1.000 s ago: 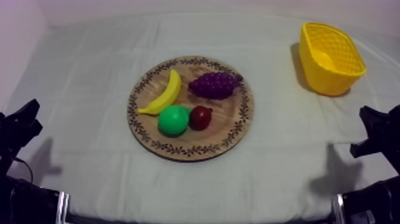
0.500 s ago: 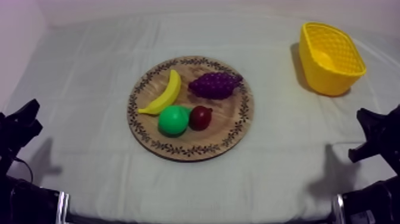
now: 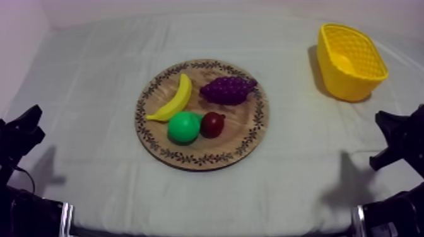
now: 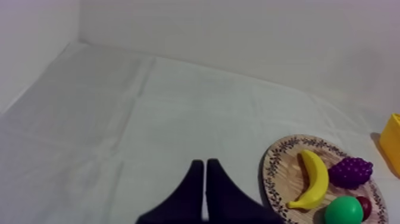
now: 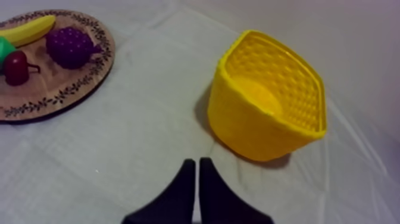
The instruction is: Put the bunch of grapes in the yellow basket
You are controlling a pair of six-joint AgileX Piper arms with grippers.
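**Purple toy bunch of grapes point(image 3: 228, 89) not yet lifted**

It is seen at one o'clock on the round wooden board point(image 3: 243, 121) with a patterned rim. The yellow lattice basket point(image 3: 341, 82) stands well apart, toward two o'clock. In the wrist views the left gripper point(image 4: 205, 163) and right gripper point(image 5: 197, 162) are shown closed on nothing.

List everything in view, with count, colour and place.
board: one, wooden with patterned rim, mid-table
grapes: one bunch, purple, on the board's far right part
banana: one, yellow, on the board, left of the grapes
pear: one, green, on the board's near part
small red fruit: one, red, on the board, right of the pear
basket: one, yellow, far right of the table
cloth: one, grey-white, over the table
left gripper: one, black, shut, over cloth left of the board
right gripper: one, black, shut, over cloth before the basket
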